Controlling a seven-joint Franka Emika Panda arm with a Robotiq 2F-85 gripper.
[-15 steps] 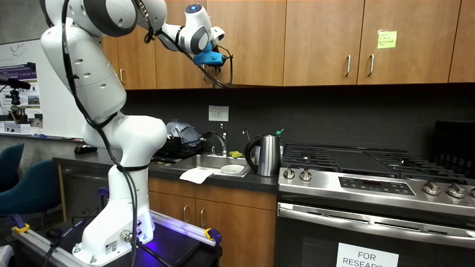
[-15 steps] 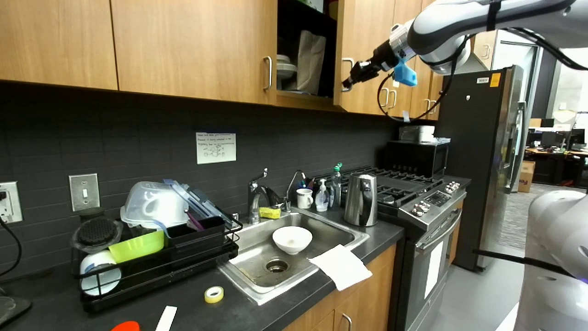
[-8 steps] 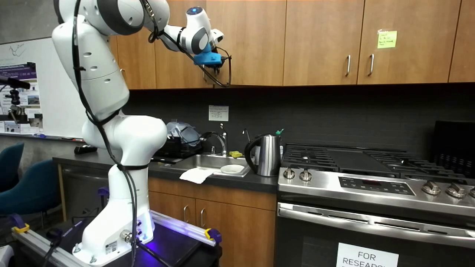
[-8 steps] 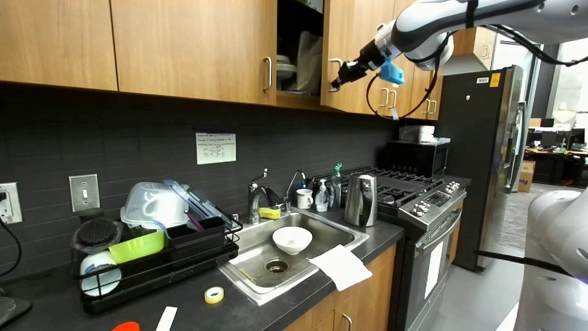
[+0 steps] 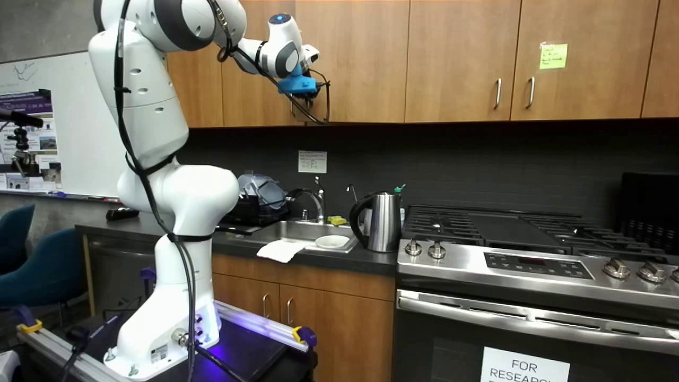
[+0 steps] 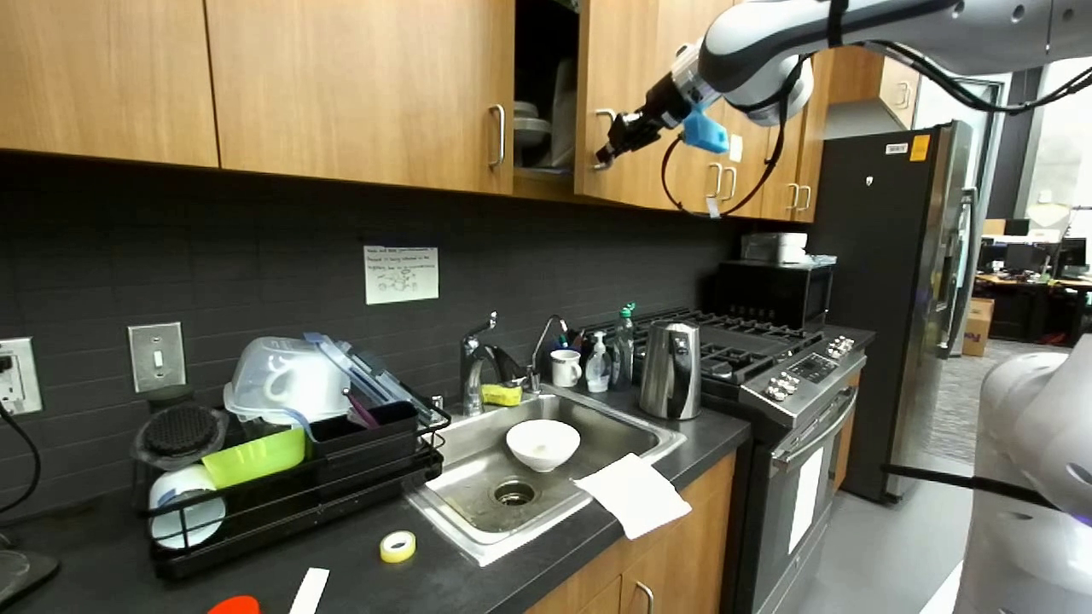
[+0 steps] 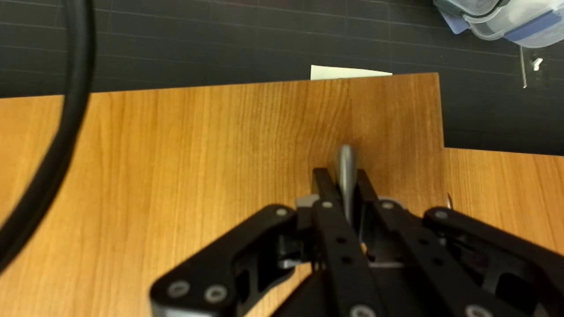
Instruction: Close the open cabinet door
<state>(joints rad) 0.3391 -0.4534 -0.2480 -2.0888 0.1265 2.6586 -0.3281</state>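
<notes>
A dark tiled wall [image 6: 281,290] backs the counter [image 6: 452,580]. At left, only in an exterior view, is a whiteboard [image 5: 74,122]; then dish rack [image 6: 367,490], sink [image 6: 465,486] and, higher up, the cabinet door [image 6: 623,68], ajar, dishes [image 6: 531,135] behind it seen only in an exterior view. The wrist view shows the gripper [image 7: 340,175], jaws clamped on the door's handle [image 7: 347,163]. Rightmost, a fridge [image 6: 870,298].

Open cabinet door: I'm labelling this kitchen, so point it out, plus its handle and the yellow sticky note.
Open cabinet door [image 6: 621,77], in an exterior view: front panel.
Door handle [image 7: 347,176], in the wrist view: metal bar.
Yellow sticky note [image 5: 553,56], in an exterior view: paper's middle.
</notes>
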